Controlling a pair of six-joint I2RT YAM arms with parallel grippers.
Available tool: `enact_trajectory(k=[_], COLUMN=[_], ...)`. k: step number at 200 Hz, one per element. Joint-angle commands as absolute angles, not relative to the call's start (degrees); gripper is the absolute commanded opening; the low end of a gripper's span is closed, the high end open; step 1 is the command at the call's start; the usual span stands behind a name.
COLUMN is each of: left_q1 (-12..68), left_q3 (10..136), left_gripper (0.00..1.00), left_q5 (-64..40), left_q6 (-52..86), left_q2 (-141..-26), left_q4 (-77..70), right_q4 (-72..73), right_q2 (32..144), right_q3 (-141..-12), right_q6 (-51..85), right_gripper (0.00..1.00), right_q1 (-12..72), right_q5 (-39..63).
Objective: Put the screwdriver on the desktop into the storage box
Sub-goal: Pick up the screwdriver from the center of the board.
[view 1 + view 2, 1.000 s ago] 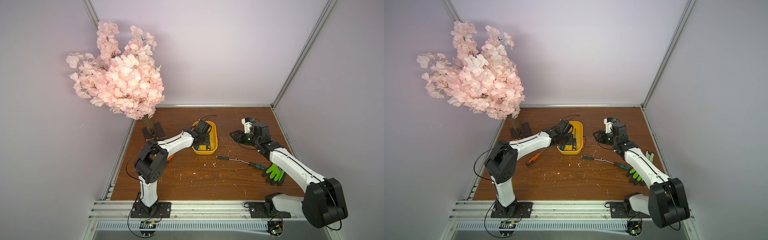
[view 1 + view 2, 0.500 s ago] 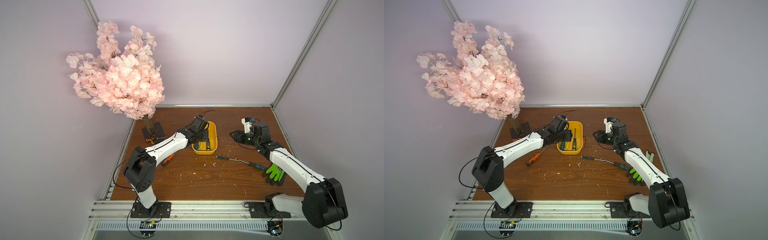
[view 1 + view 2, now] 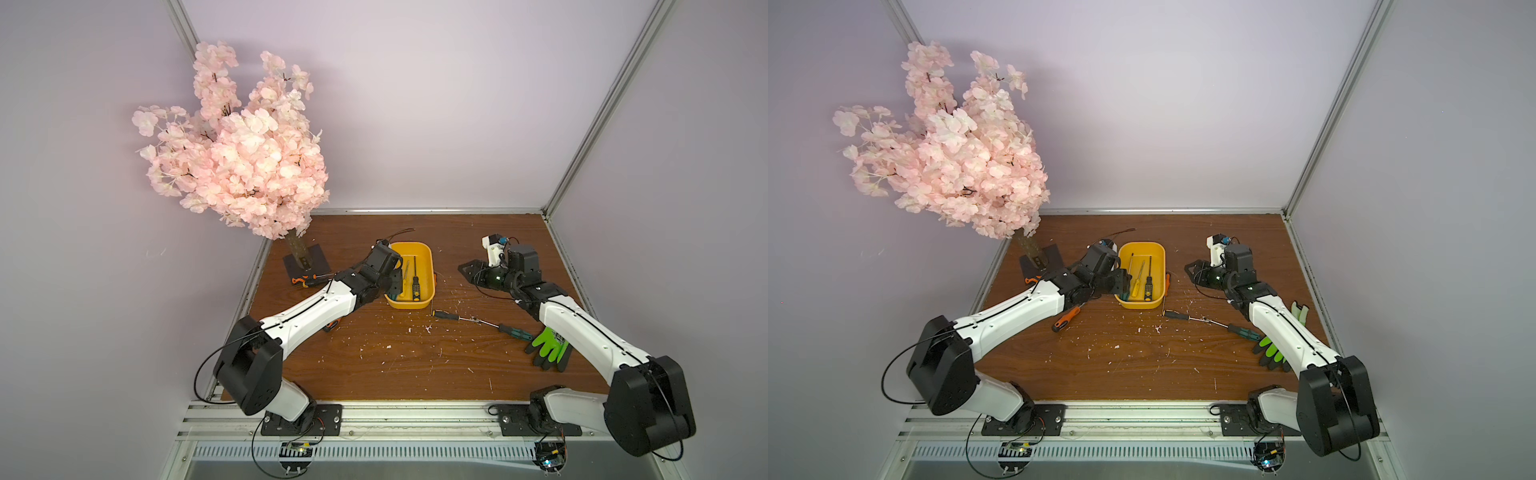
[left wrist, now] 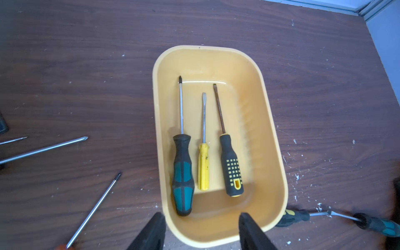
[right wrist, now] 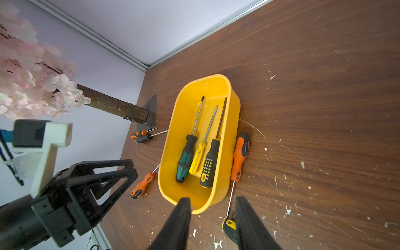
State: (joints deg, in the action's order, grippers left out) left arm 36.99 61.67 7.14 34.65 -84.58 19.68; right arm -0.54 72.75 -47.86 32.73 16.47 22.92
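Lavender walls and aluminium rails frame the desktop [image 3: 395, 365], a dark wood-grain board scattered with white flecks. Three screwdrivers lie side by side in the yellow storage box [image 4: 257, 121]: a teal-and-black Phillips [image 4: 183, 173], a yellow-handled flathead [image 4: 204, 166] and a black-and-yellow flathead [image 4: 231, 166]. All three have their handles toward the left gripper [image 4: 201, 214]. That gripper hangs over the box's near end, its jaws roughly half parted with nothing between them.

Just beside the box's long wall on the right arm's side, an orange-handled screwdriver [image 5: 240, 155] lies on the board. Near the box's front corner, a black-handled screwdriver [image 3: 444, 314] and a teal-handled screwdriver [image 3: 515, 331] lie nearly tip to tip. A second orange screwdriver [image 3: 1066, 319] rests by the left arm.

The right gripper [image 5: 212, 199] points at the box from the other side, its jaws apart and holding nothing. Farther out are a green-and-black work glove [image 3: 548, 351], partly under the right arm, and two small screwdrivers [image 5: 141, 138] by the base of an artificial cherry-blossom tree [image 3: 241, 158].
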Motion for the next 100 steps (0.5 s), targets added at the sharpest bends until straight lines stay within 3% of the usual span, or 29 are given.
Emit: enact_trajectory(k=[1, 100], left_q1=[34.6, 24.9], left_q3=[58.6, 44.2], left_gripper=[0.59, 0.63], left_q5=[9.0, 7.5], left_q6=[36.0, 38.3], left_q2=[-81.4, -73.1], left_q4=[21.4, 21.8], right_q4=[1.8, 5.2], right_q2=[72.5, 73.6], right_q3=[-46.9, -44.4], right_q6=[33.5, 34.7], right_gripper=[0.4, 0.41], right_q1=[16.4, 16.7], right_q5=[24.1, 25.7])
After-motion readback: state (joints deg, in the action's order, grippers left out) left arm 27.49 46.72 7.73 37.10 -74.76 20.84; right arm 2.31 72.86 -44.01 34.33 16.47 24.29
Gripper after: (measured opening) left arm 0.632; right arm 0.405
